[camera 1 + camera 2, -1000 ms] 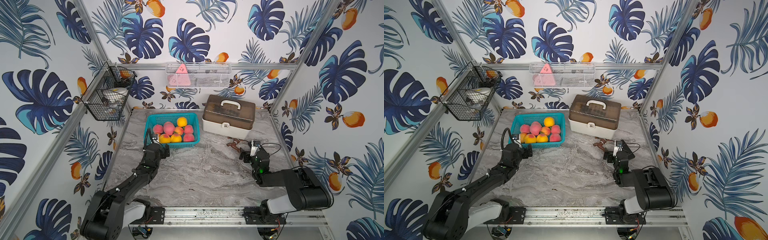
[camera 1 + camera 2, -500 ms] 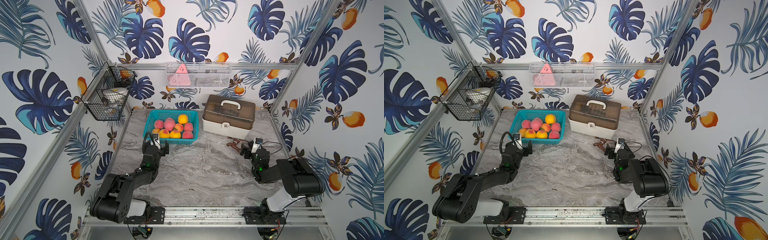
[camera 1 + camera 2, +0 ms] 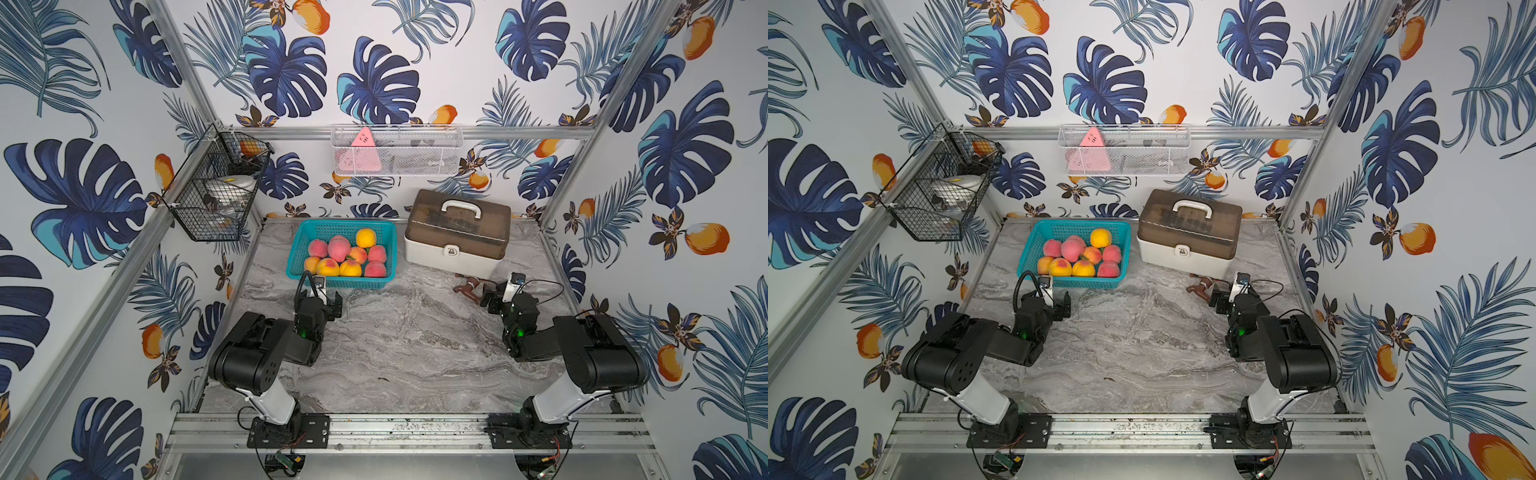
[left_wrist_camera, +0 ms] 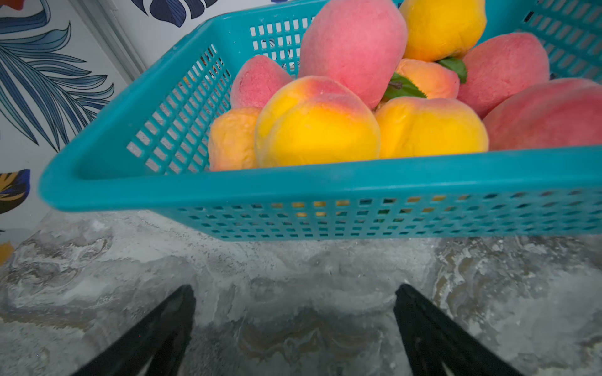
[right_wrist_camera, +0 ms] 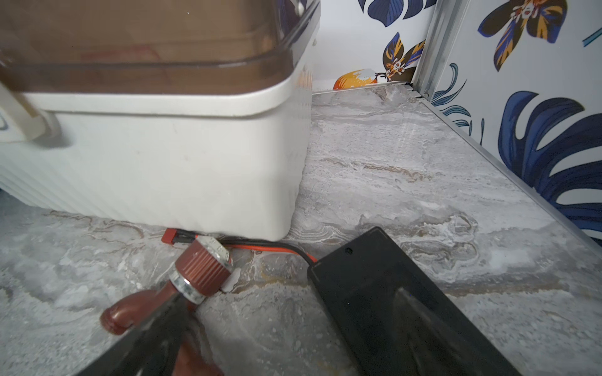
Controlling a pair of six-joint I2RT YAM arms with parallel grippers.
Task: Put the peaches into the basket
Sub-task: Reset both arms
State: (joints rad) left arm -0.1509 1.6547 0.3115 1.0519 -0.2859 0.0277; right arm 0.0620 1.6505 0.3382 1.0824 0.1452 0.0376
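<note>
The peaches (image 3: 347, 257) lie heaped inside the teal basket (image 3: 332, 228), pink-red ones mixed with yellow-orange ones. In the left wrist view a couple of green leaves show between them. The basket stands toward the back of the grey marbled table (image 3: 415, 345), left of the middle. Just beside it is a white storage box (image 3: 453, 253) with a brown see-through lid and a white handle. The left hand (image 3: 322, 301) sits low over the table just in front of the basket's near wall and apart from it. Its two black fingers (image 4: 166, 325) are spread wide, with only bare table between them, and hold nothing. The right hand (image 3: 494, 300) is low at the right side of the table, in front of the storage box's near right corner. It is likewise spread wide and grips nothing. In the right wrist view one of its fingers crosses in front of a brown ribbed-cap object (image 5: 202, 270) lying on the table. The other finger lies over a flat black case (image 5: 355, 286), from which red and black wires (image 5: 270, 249) run toward the foot of the box. Whether either finger touches these things I cannot tell. A black wire basket (image 3: 212, 195) hangs on the left wall. A white mesh basket (image 3: 395, 149) hangs on the back wall and holds a pink triangular thing (image 3: 362, 141).
</note>
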